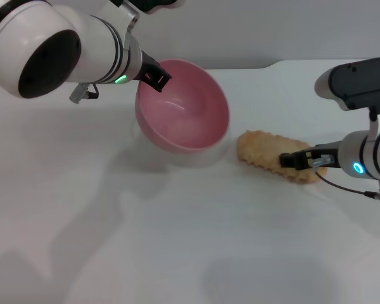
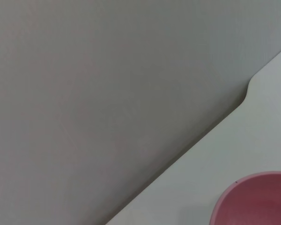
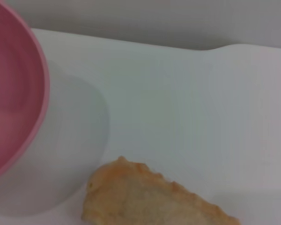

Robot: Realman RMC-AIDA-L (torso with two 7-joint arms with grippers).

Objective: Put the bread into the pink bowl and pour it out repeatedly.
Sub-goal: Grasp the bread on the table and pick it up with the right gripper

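While beside the tipped pink bowl (image 1: pixel 183 107), bread (image 1: pixel 266 152) at right tool (image 1: pixel 290 161).

No text, label, brand, number or sign can be read in any of the three views. The pink bowl (image 1: pixel 183 107), the bread (image 1: pixel 266 152) and the white bench (image 1: pixel 177 240) all show plain, unmarked surfaces, and the arm housings carry no legible marking.
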